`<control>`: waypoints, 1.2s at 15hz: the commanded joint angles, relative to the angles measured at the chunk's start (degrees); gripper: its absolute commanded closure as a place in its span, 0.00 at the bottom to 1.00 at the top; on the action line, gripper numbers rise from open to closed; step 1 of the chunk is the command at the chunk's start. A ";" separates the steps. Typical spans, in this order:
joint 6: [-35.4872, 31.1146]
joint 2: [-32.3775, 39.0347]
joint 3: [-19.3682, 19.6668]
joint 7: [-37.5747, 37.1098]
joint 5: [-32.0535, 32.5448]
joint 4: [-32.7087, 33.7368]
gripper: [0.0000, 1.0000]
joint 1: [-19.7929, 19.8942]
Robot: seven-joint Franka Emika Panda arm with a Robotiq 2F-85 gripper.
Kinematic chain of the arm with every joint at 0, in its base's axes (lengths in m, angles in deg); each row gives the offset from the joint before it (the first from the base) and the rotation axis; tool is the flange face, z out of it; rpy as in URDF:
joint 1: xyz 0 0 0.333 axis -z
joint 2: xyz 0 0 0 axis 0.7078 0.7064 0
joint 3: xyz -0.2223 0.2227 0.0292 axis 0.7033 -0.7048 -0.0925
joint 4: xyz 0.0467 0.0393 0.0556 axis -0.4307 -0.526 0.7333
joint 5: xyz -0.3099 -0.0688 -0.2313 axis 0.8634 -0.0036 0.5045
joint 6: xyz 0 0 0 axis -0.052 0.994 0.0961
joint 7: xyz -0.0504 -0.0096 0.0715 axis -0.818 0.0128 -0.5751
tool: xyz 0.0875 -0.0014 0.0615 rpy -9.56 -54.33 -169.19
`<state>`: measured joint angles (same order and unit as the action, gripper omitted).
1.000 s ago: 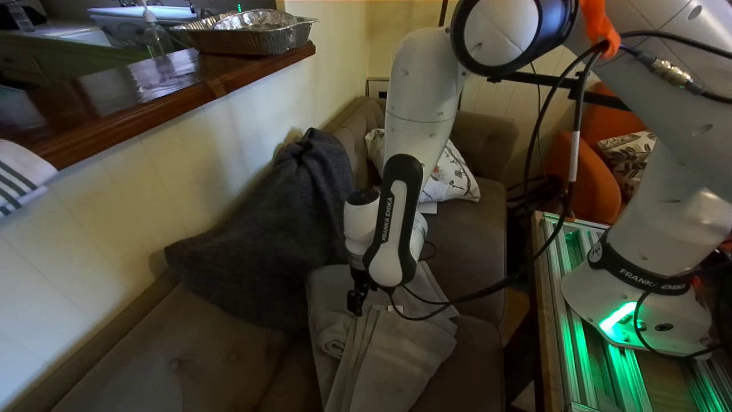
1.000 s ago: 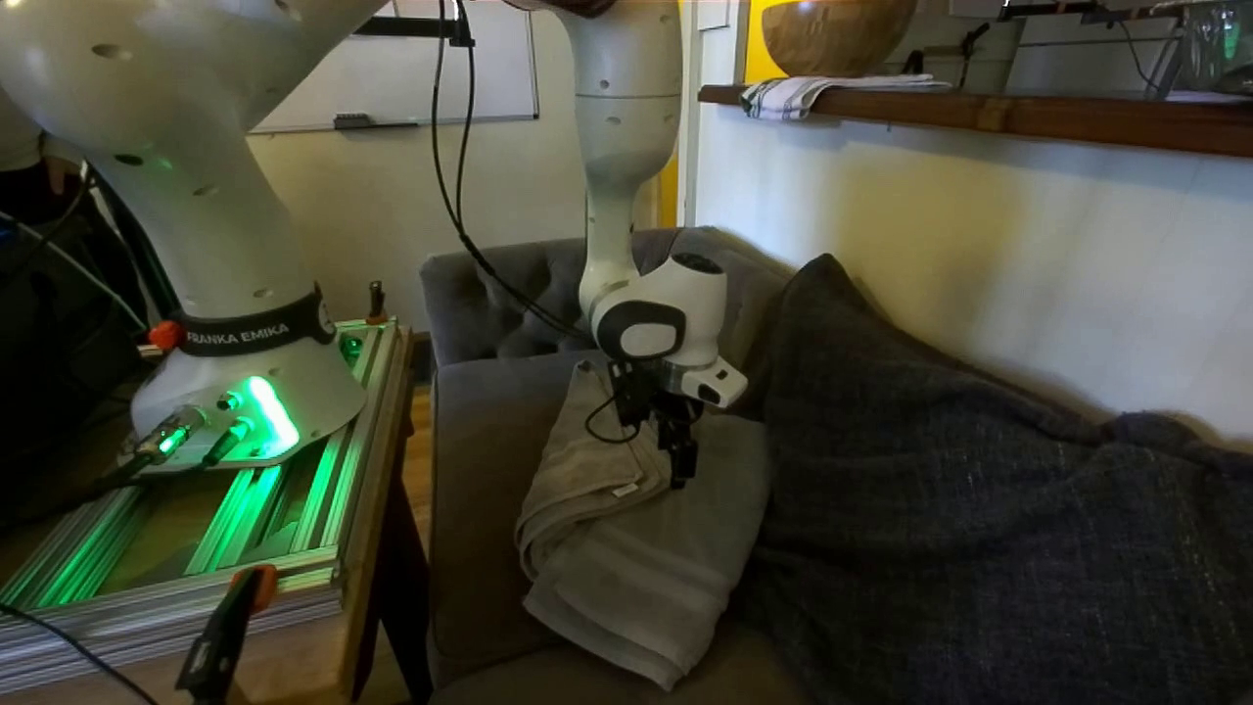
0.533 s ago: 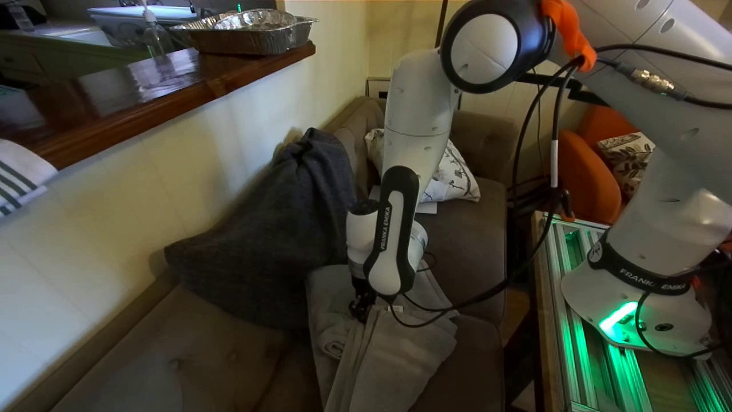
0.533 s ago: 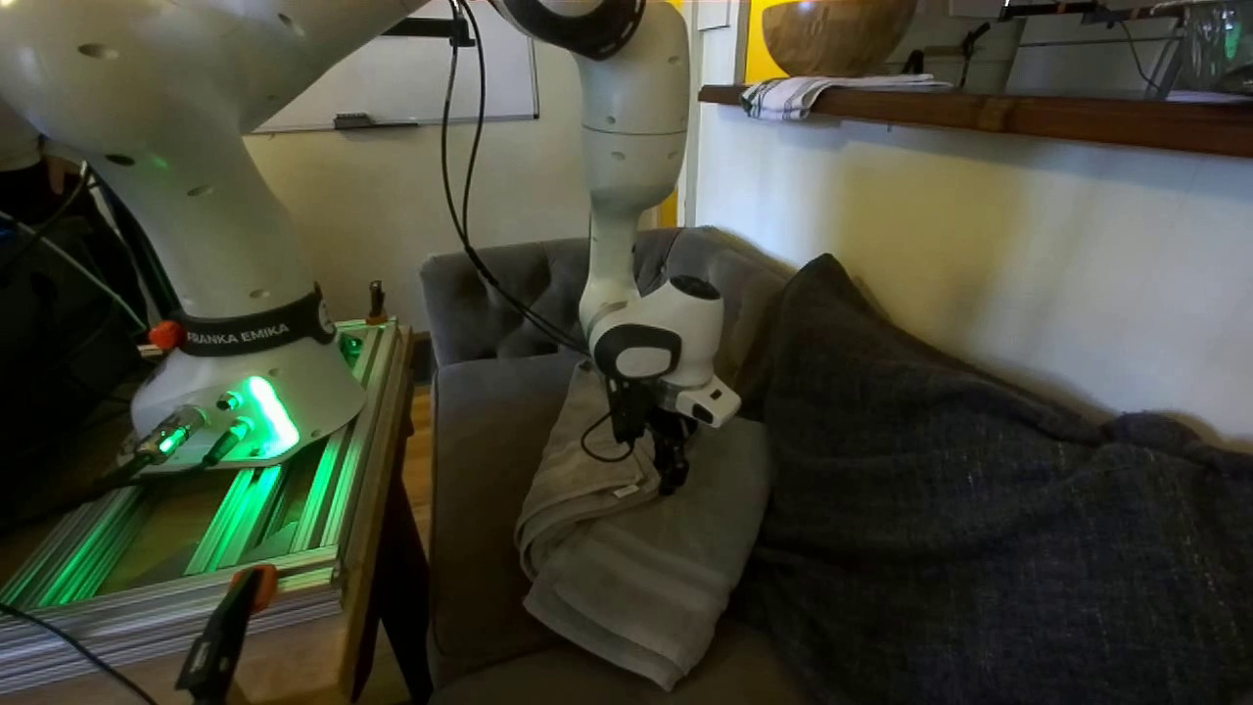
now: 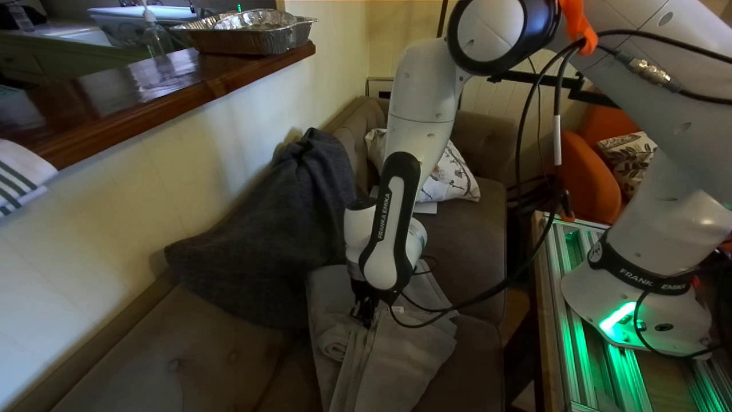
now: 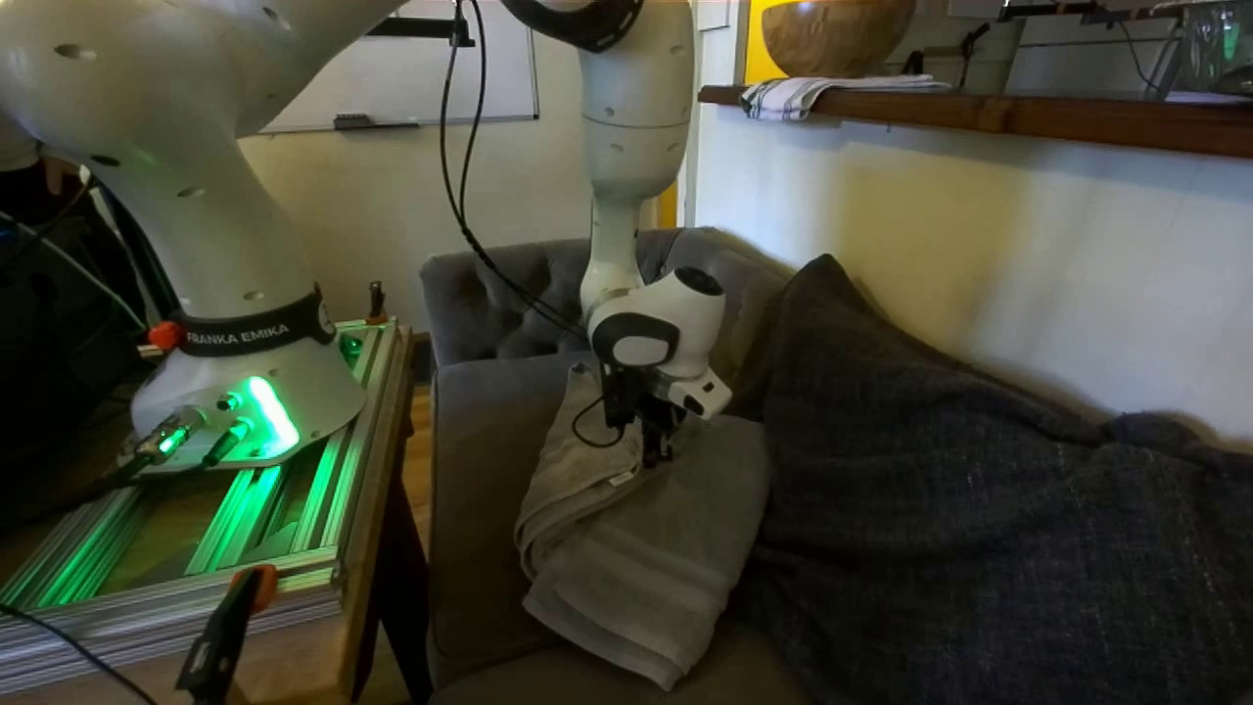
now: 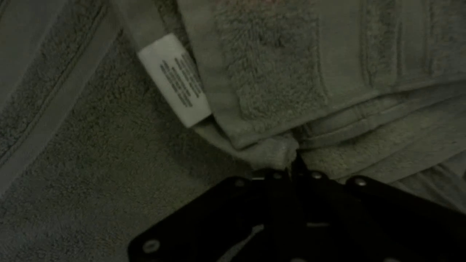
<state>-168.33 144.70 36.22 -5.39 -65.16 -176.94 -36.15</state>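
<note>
A grey-beige folded towel [image 5: 400, 355] lies on the sofa and shows in both exterior views. My gripper [image 7: 290, 171] is shut on a small bunched corner of it, with a thin bit of cloth pinched between the black fingertips in the wrist view. Close by that corner is a white printed label [image 7: 174, 80], sewn at the towel's edge. In an exterior view the gripper [image 6: 658, 455] points down over the middle of the towel [image 6: 646, 568], beside the label. Several towel layers and a striped woven border show in the dim wrist view; the fingers' undersides are hidden.
A dark grey cushion [image 5: 274, 229] leans against the wall side of the sofa [image 5: 217, 355], right beside the towel. Behind the arm is a white patterned pillow [image 5: 452, 177]. A wooden ledge [image 5: 114, 103] runs above the sofa. The robot's table [image 6: 343, 607] borders the sofa's front.
My gripper first came down onto the towel, then its jaws closed on the cloth. Over the last half second it has shifted slightly toward the label and the arm has risen a little.
</note>
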 commanded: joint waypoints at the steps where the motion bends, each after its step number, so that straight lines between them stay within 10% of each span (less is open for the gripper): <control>1: 5.76 -4.24 -7.89 7.07 -1.49 -6.57 0.98 7.90; 7: 15.15 -6.26 -17.54 18.04 -3.76 -16.48 0.98 18.80; 14: 26.50 0.03 -18.17 28.67 -8.04 -21.11 0.98 22.89; 15: 25.21 0.37 -17.35 28.49 -8.97 -21.28 0.69 22.43; 18: 17.63 -0.39 -16.40 26.75 -10.55 -20.56 0.56 21.72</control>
<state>-146.50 144.31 19.83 20.56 -72.87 -198.07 -14.85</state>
